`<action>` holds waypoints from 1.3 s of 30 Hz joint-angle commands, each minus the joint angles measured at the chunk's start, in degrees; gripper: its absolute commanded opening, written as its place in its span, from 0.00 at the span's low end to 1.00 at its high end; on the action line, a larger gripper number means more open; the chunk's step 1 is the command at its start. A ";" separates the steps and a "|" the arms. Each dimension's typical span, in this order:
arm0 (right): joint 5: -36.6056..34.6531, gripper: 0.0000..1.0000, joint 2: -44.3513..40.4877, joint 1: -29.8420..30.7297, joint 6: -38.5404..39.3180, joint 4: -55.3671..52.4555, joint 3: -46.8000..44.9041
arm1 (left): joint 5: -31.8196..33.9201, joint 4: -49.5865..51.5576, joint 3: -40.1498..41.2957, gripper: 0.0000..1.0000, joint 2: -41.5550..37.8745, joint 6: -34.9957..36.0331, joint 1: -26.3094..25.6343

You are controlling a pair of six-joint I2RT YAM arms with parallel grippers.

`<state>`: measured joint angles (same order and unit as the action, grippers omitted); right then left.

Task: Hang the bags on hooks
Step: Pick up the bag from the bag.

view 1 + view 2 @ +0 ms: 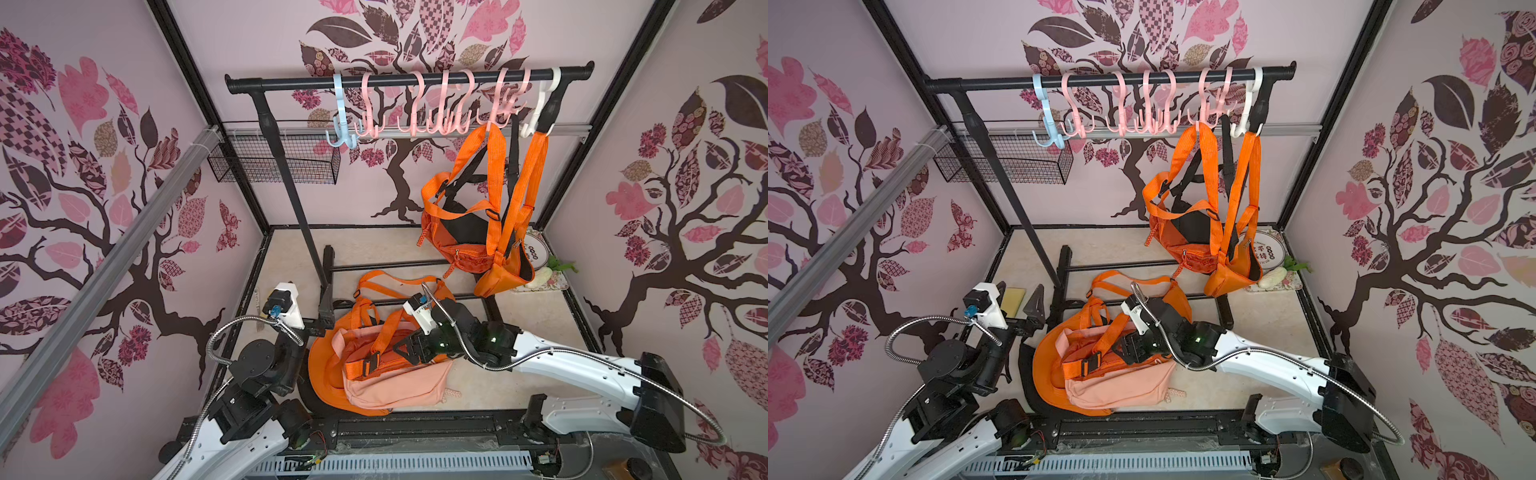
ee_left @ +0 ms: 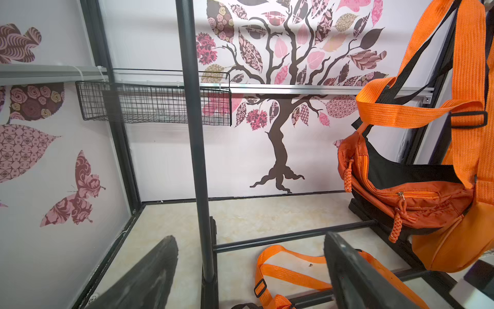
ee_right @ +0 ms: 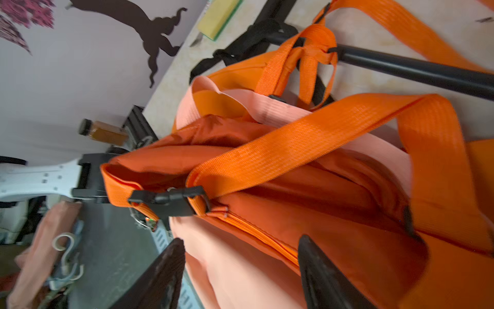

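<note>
nearest you, the bag [image 1: 386, 374] lies slumped on the table [image 1: 291, 257], near centre, not yet hung. your right gripper [image 3: 240, 239] hovers over it with fingers apart, clamping nothing. the left gripper [image 2: 250, 240], also apart and empty, sits to the left. closing here could pinch body fabric rather than the strap [image 3: 307, 141]. straps cross the rack's base bar [image 3: 414, 69], so a lift may snag. farther back, two hung bags [image 1: 461, 237] crowd the right-hand hooks [image 1: 446, 124]. the table is pale and marbled, and leaf-papered walls stand close.

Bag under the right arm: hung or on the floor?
On the floor: the bag lies slumped, its straps slack, none looped over the hooks.
</note>
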<state>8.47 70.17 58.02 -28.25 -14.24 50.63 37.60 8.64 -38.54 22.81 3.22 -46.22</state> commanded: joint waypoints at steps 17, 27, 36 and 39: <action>-3.13 0.63 13.99 -12.95 8.11 -0.09 6.84 | -3.41 -0.08 -0.21 0.89 1.63 0.20 0.16; -9.73 0.63 27.91 -12.97 11.09 0.30 10.67 | -3.93 0.03 -0.22 0.89 1.38 0.20 0.11; -12.33 0.31 35.46 -12.97 11.66 -1.29 15.31 | -4.57 0.32 -0.39 0.89 1.63 0.10 0.10; -14.18 0.14 29.97 -13.00 11.49 0.33 12.89 | -4.54 0.30 -0.27 0.89 1.69 0.05 0.15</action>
<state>-3.18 104.40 44.86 -16.93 -14.17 63.02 33.32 9.15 -38.54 24.43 3.22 -46.22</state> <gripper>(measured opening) 0.158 0.886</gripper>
